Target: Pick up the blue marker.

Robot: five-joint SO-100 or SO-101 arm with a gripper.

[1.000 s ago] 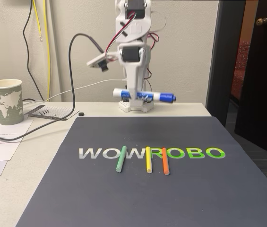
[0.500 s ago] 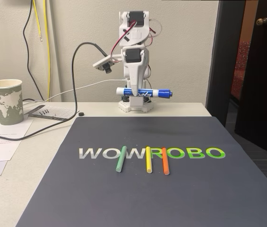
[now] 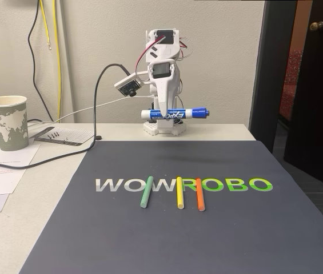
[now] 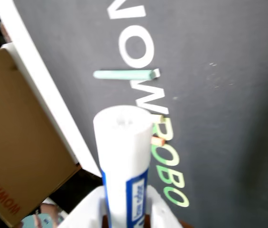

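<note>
Claw (image 3: 162, 116) clamped around the blue marker (image 3: 176, 113), level crosswise, high above the mat (image 3: 172, 228).

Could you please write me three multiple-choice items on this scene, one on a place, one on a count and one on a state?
1. Where is the blue marker?
A. lying on the dark mat
B. held in the air near the arm's base
C. inside the paper cup

2. How many thin sticks lie on the dark mat?
A. one
B. three
C. five

3. How is the gripper?
A. shut on the marker
B. open above the mat
C. resting on the sticks

Answers:
1. B, the marker hangs level above the table.
2. B, green stick, yellow stick and orange stick.
3. A, the barrel sits crosswise in it; the wrist view shows this too.
</note>
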